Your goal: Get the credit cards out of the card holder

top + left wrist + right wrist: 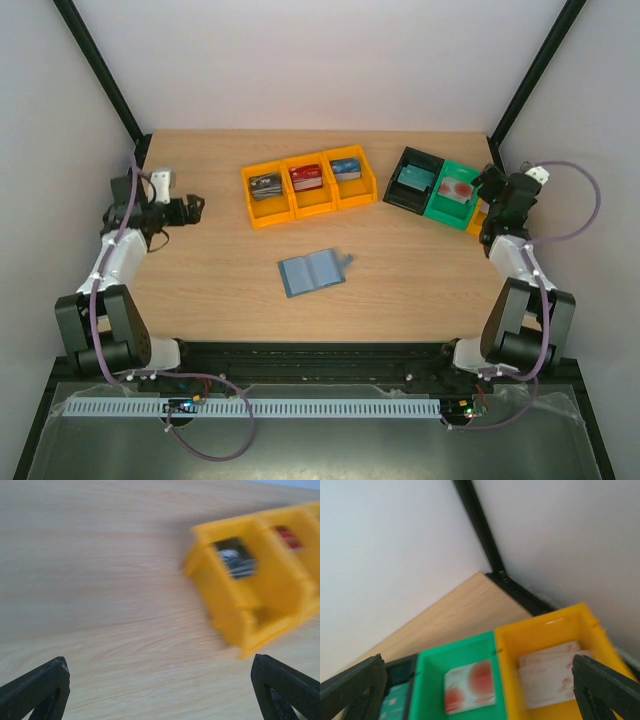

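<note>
Wooden bench (pixel 420 290) bears the card holder (pixel 312 270) lying open; left pincer (pixel 160 661) and right pincer (pixel 478 660) gape wide, empty; credit cards (pixel 306 178) sit in far bins (pixel 262 218).

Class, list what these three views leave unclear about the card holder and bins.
Card holder, top view: too small to show whether its sleeves are filled.
Yellow bins, left wrist: blurred, contents unreadable.
Black bin, right wrist: cut by bottom edge.

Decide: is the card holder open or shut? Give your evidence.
Open. The card holder lies spread flat on the table, its two panels side by side facing up.
</note>
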Tool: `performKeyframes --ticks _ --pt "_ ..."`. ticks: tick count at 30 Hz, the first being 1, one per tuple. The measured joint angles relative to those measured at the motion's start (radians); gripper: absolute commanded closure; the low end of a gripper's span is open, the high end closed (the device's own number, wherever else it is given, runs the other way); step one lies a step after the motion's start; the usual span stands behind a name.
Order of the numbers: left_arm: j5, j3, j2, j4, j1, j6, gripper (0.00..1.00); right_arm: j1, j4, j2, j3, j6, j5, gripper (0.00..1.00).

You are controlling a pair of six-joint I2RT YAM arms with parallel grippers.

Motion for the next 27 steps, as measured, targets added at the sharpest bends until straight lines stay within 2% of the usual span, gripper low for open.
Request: performKeyframes --ticks 7,14,17,20,24,27 --pt "-0.235 -0.478 -0.095 0.558 0.029 -0.155 0.01 0.071 0.222 -0.182 -0.31 0.046 -0.035 0.01" --pt "-0.303 -0.828 -0.147 1.118 0.01 -0.197 0.0 0.082 0.463 -0.272 -0.615 -0.001 0.031 0.01" --pt "-0.318 -0.88 -0.133 1.244 -0.005 -0.202 0.0 0.082 0.591 -0.228 -0.698 -0.005 0.049 0.01" --pt "-0.335 -0.851 -0.109 1.305 -0.015 -0.204 0.01 0.092 0.713 -0.15 -0.725 -0.008 0.04 0.01" --pt "-0.359 -0.809 -0.085 1.328 -0.021 -0.206 0.0 0.127 0.908 -0.051 -0.78 -0.033 0.02 0.01" --pt "-0.376 -0.808 -0.08 1.344 -0.038 -0.215 0.01 0.168 0.976 -0.006 -0.8 -0.073 0.006 0.01"
